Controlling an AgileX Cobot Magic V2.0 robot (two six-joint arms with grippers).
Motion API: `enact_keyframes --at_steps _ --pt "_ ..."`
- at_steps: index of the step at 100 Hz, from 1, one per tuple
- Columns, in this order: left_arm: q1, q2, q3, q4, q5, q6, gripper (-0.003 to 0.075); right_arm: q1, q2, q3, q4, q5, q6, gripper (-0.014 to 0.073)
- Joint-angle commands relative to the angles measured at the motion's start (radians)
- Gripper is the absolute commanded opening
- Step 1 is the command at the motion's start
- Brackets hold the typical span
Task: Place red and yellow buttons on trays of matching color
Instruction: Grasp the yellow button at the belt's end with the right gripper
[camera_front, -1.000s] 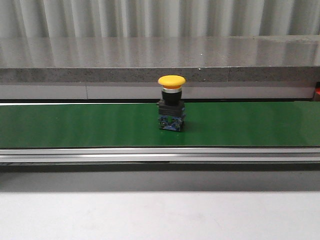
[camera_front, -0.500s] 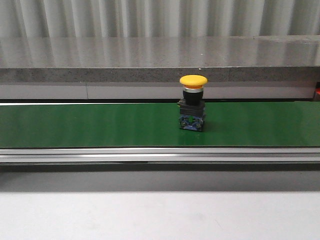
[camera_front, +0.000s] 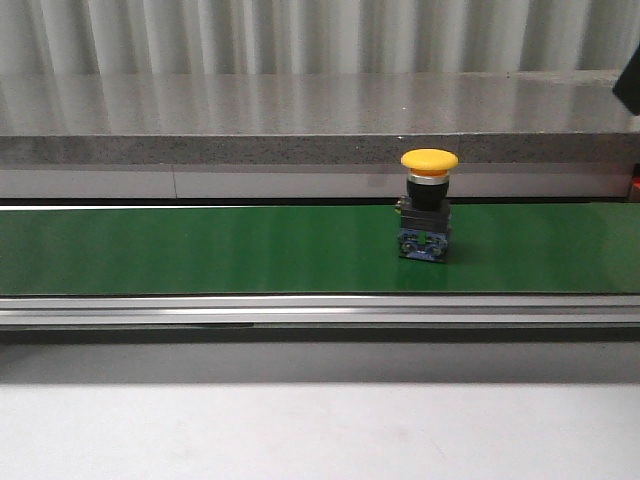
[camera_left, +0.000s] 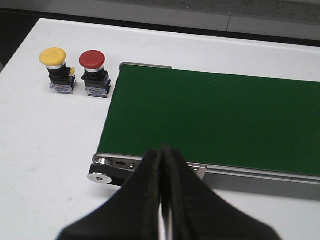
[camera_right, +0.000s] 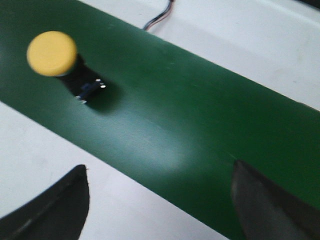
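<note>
A yellow button (camera_front: 428, 161) on a black and blue base stands upright on the green conveyor belt (camera_front: 200, 250), right of centre. It also shows in the right wrist view (camera_right: 52, 53). My right gripper (camera_right: 160, 172) is open and empty, hovering above the belt's edge, apart from that button. My left gripper (camera_left: 163, 150) is shut and empty above the belt's end (camera_left: 145, 167). A second yellow button (camera_left: 53, 56) and a red button (camera_left: 92, 59) stand side by side on the white table beside the belt's end. No trays are in view.
A grey stone ledge (camera_front: 320, 140) runs behind the belt. A metal rail (camera_front: 320, 308) lines the belt's front edge. A dark part of an arm (camera_front: 630, 85) shows at the front view's right edge. A cable (camera_right: 160, 15) lies beyond the belt.
The yellow button on the belt has travelled steadily to the right. A dark arm part has entered at the front view's upper right edge.
</note>
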Motion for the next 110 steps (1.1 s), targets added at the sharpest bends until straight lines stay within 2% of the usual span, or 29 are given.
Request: enact_keyframes --at_steps 1,37,68,75,87,92,110 --pt "-0.01 0.002 -0.027 0.002 -0.065 -0.001 -0.002 0.056 0.001 -0.022 0.022 -0.039 -0.028 0.0582" --pt "-0.01 0.002 -0.027 -0.002 -0.065 -0.001 -0.002 0.207 0.157 -0.022 0.022 -0.195 -0.028 0.0582" --pt "-0.01 0.002 -0.027 -0.002 -0.065 -0.001 -0.002 0.224 0.259 -0.024 0.022 -0.358 -0.028 0.057" --pt "-0.01 0.002 -0.027 -0.002 -0.065 -0.001 -0.002 0.224 0.275 -0.024 0.024 -0.373 -0.028 0.0502" --pt "-0.01 0.002 -0.027 -0.002 -0.065 -0.001 -0.002 0.224 0.279 -0.024 0.035 -0.376 -0.024 0.028" --pt "-0.01 0.002 -0.027 -0.002 -0.065 -0.001 -0.002 0.224 0.279 -0.024 0.041 -0.378 -0.01 0.0213" --pt "-0.01 0.002 -0.027 -0.002 -0.065 -0.001 -0.002 0.215 0.262 -0.025 0.041 -0.38 0.056 0.0196"
